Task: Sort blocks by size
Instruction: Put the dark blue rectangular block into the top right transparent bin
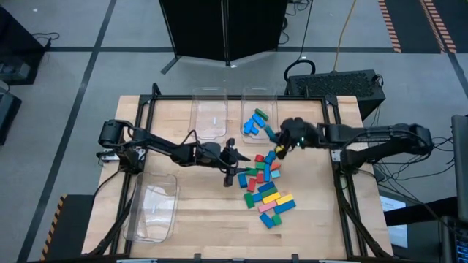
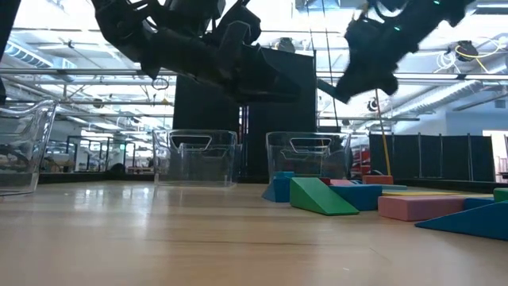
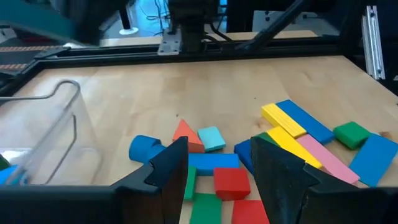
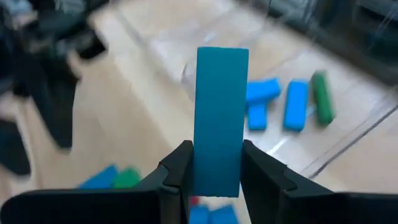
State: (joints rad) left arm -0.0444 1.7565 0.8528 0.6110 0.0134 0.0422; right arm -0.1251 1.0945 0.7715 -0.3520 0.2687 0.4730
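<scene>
right wrist view | teal block clamped in right gripper

Matt, smooth blocks lie on a pale wood-grain table beside clear glossy plastic bins.
</scene>
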